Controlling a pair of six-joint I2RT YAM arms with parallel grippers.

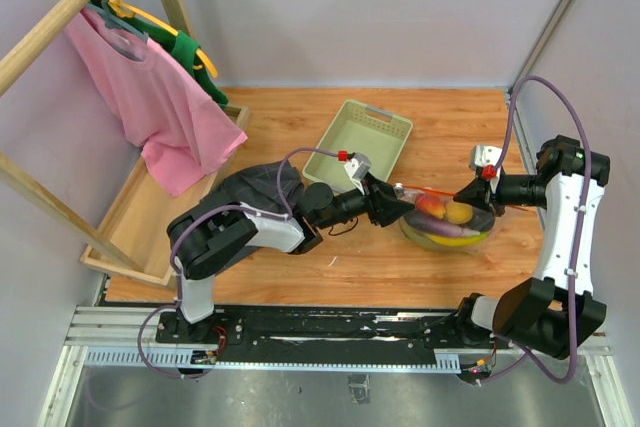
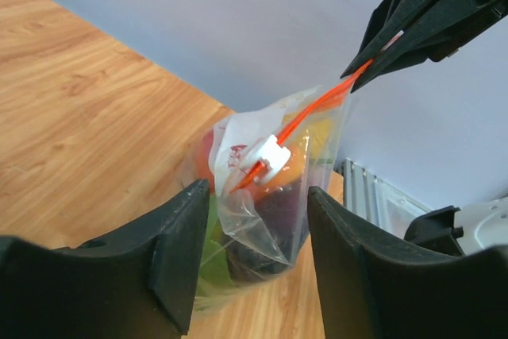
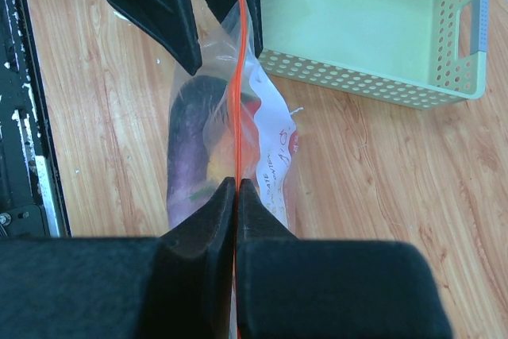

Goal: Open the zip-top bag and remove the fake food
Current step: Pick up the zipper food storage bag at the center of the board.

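Observation:
The zip-top bag (image 1: 447, 222) stands on the wood table, bulging with fake food: a red piece (image 1: 430, 205), a yellow one (image 1: 458, 212), and a dark purple one (image 3: 186, 132). My right gripper (image 3: 237, 184) is shut partway along the orange-red zip strip (image 3: 240, 77), holding it taut. My left gripper (image 2: 258, 196) is open at the bag's other end, with clear plastic between its fingers. The white slider (image 2: 270, 155) sits just past its fingertips. From above, the left gripper (image 1: 400, 202) and right gripper (image 1: 470, 194) face each other across the bag.
A pale green perforated tray (image 1: 360, 142) lies just behind the bag. A dark cloth (image 1: 255, 187) lies under the left arm. At far left, a pink shirt (image 1: 165, 107) hangs from a wooden rack above a wooden base (image 1: 130, 227). A purple wall lies close on the right.

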